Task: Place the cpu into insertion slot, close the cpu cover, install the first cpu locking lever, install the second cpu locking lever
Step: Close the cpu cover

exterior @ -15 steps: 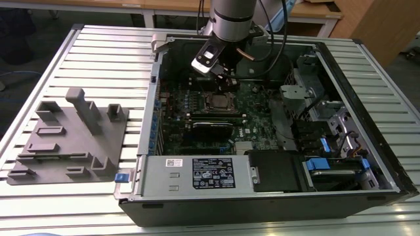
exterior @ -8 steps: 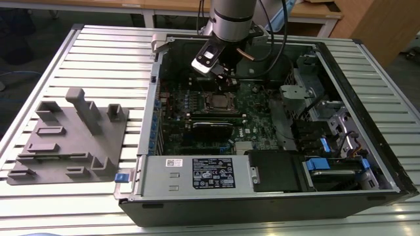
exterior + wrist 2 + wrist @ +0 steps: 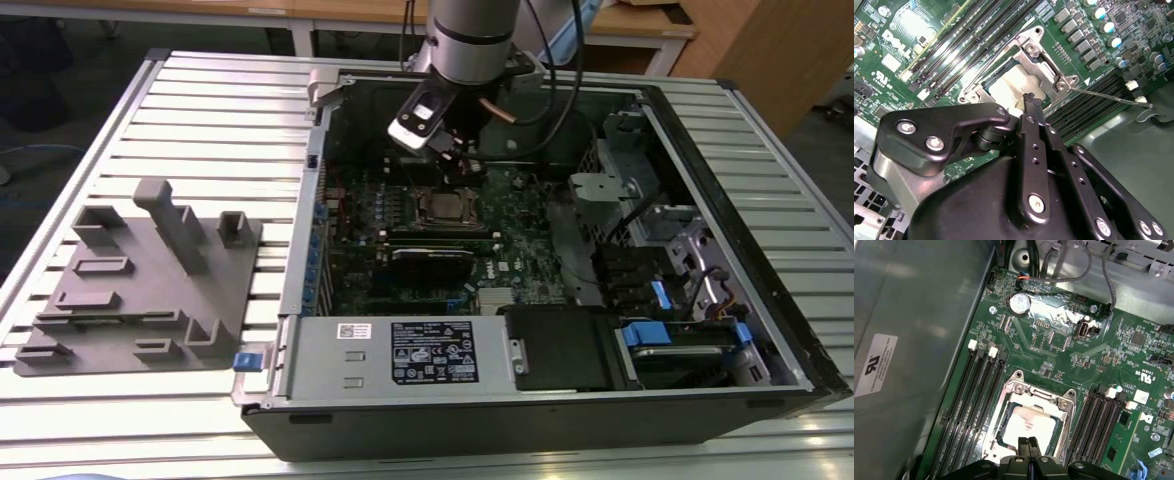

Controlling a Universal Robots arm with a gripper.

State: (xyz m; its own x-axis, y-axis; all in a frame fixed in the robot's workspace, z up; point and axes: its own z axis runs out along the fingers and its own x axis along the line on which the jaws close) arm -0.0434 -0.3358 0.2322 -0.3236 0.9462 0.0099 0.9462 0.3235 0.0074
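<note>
Arm angled down into the case, gripper pressed together at the tips — over the cpu

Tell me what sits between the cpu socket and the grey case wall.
A row of long black memory slots lies between the socket and the case wall, in the first wrist view.

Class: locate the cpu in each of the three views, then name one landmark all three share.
Exterior view: the cpu sits near the green board's middle.
First wrist view: pale square inside the cpu cover, just beyond the claw.
Second wrist view: pale patch in the cover's window, beyond the claw's tip.
Shared landmark: the cpu cover's metal frame around it.
</note>
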